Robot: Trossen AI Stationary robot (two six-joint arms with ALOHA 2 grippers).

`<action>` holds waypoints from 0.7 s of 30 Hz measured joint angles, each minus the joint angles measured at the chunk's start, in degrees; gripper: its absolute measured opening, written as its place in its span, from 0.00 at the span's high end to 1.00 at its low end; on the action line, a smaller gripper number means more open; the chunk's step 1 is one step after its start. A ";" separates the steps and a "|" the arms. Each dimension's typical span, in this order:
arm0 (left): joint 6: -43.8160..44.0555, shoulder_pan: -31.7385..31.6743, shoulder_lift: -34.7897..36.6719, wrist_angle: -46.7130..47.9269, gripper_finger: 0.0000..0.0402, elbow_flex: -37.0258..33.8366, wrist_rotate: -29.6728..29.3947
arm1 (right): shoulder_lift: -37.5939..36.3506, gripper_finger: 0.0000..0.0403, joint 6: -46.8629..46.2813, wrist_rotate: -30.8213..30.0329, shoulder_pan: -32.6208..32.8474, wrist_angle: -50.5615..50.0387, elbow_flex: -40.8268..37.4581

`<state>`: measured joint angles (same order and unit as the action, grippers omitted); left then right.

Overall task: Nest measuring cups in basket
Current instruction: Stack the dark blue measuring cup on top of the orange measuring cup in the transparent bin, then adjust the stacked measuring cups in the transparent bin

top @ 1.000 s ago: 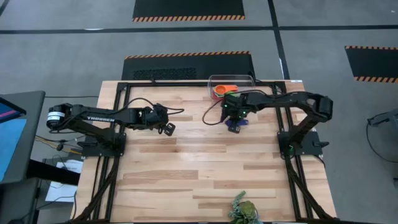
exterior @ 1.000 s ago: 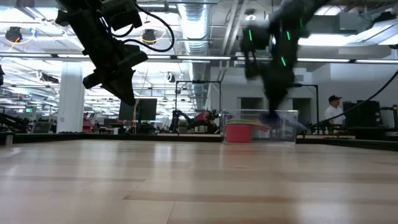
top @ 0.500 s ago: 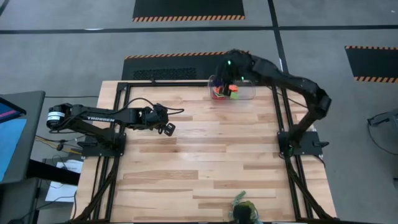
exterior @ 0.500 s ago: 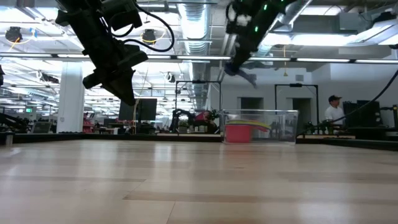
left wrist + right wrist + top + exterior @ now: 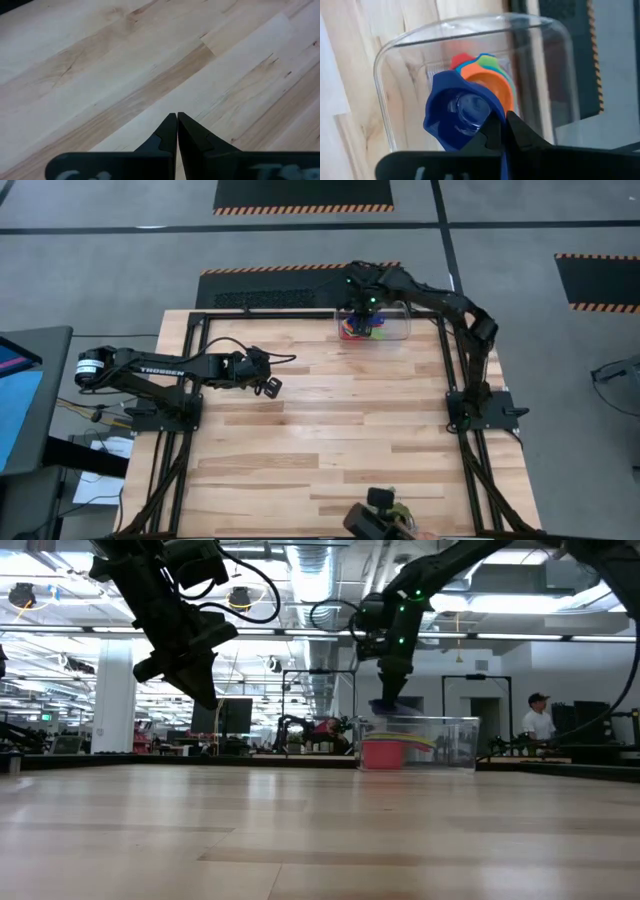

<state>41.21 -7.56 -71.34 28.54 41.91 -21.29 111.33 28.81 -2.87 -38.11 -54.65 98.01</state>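
A clear basket (image 5: pixel 392 330) stands at the table's far edge and holds nested measuring cups (image 5: pixel 487 75) in orange, green, light blue and red; a red cup (image 5: pixel 383 753) shows through its wall. My right gripper (image 5: pixel 368 315) hangs over the basket's left part, shut on a dark blue measuring cup (image 5: pixel 457 117). That cup (image 5: pixel 395 707) hangs just above the basket's rim (image 5: pixel 420 721). My left gripper (image 5: pixel 270 388) waits shut over the table's left half, above bare wood (image 5: pixel 150 75). My right gripper pinches the dark blue cup between its two fingers (image 5: pixel 520 135) at the side of the bowl (image 5: pixel 492 120), where a blue strip runs back between them. The fingers slant steeply down from above. The cup hangs clear over the basket with its hollow facing the wrist camera.
A green leafy object (image 5: pixel 392 518) lies at the table's near edge with something dark beside it. Black frame rails (image 5: pixel 190 350) run along the table's sides. Bare wood (image 5: pixel 330 430) fills the middle between the arms.
My right gripper has lifted the dark blue cup off the table in front of the basket. It carried the cup toward the far edge, and the cup now hangs over the basket. The wrist has rolled on the way.
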 joint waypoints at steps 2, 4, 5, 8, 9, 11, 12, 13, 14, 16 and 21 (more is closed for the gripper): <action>0.02 -0.01 0.01 -0.01 1.00 0.00 0.01 | 1.37 0.98 0.08 -0.02 0.37 -0.43 0.75; 0.04 0.01 -0.01 -0.01 1.00 0.00 0.02 | 1.93 0.97 0.16 -0.03 0.58 -0.19 1.06; 0.04 0.00 0.00 -0.01 1.00 0.00 0.06 | 2.15 0.95 0.20 -0.11 0.58 -0.23 1.12; 0.04 0.03 -0.01 -0.01 1.00 0.00 0.08 | 2.49 0.87 0.19 -0.10 0.51 -0.53 1.06; 0.04 0.03 0.01 0.01 1.00 0.00 0.21 | 2.49 0.85 0.25 -0.19 0.48 -0.32 1.06; 0.02 0.07 -0.01 -0.01 1.00 0.00 0.27 | 2.45 0.82 0.38 -1.00 0.47 0.41 1.12; 0.02 0.09 0.00 0.00 1.00 0.00 0.32 | 2.45 0.81 0.34 -1.85 0.41 0.40 1.12; 0.05 0.10 -0.01 0.01 1.00 0.00 0.32 | 2.45 0.80 0.35 -2.87 0.29 0.32 1.12; 0.05 0.10 0.00 0.00 1.00 0.00 0.33 | 2.45 0.79 0.37 -3.61 0.10 0.36 1.12; 0.04 0.10 -0.01 -0.01 1.00 0.00 0.51 | 2.45 0.78 0.35 -4.13 -0.29 0.36 1.12; 0.09 0.14 -0.01 0.00 1.00 0.00 0.56 | 2.30 0.77 0.23 -4.79 -0.73 0.28 1.10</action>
<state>41.30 -7.42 -71.35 28.54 41.91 -20.73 113.63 29.04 -7.66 -38.85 -54.36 99.11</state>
